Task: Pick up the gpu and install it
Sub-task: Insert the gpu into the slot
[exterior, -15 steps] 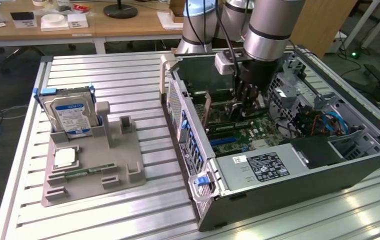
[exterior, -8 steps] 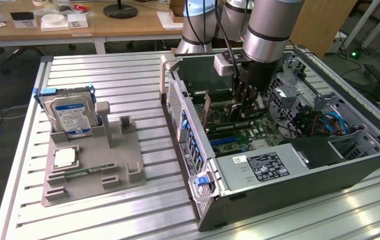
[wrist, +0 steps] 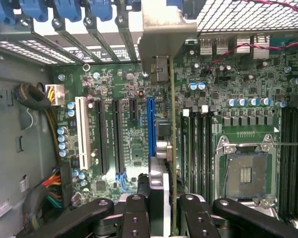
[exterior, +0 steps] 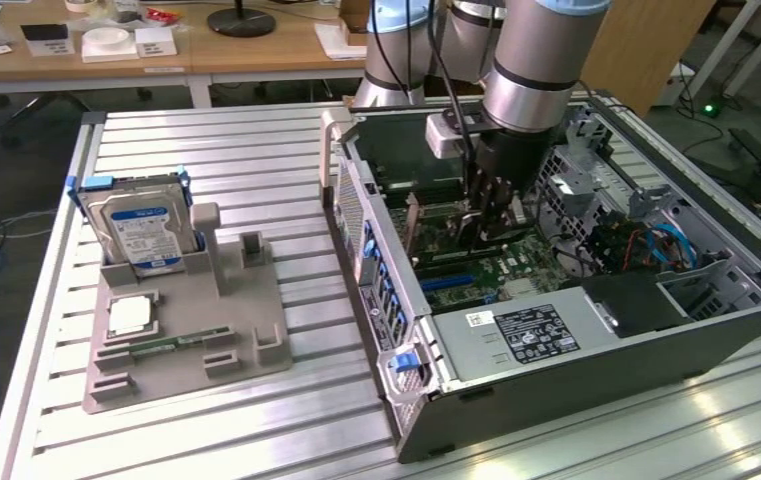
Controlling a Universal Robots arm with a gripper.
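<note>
The black fingers (wrist: 134,218) stand narrow, clamped on the near edge of the thin green gpu card with a silver metal bracket (wrist: 164,34). The card hangs edge-on over the green motherboard (wrist: 134,148) inside the open grey computer case (exterior: 594,390), just beside the one blue slot (wrist: 150,126) (whether it is seated I cannot tell). One white slot (wrist: 82,134) lies farther off, and one square processor socket (wrist: 246,173) lies on the card's other side. Outside, on the ribbed aluminium surface (exterior: 220,150), a grey plastic holder (exterior: 240,300) carries one silver hard drive with a blue label (exterior: 147,225), one square silver chip (exterior: 131,315) and one narrow green memory stick (exterior: 173,345). Blue cables (exterior: 667,245) crowd the case near the arm.
</note>
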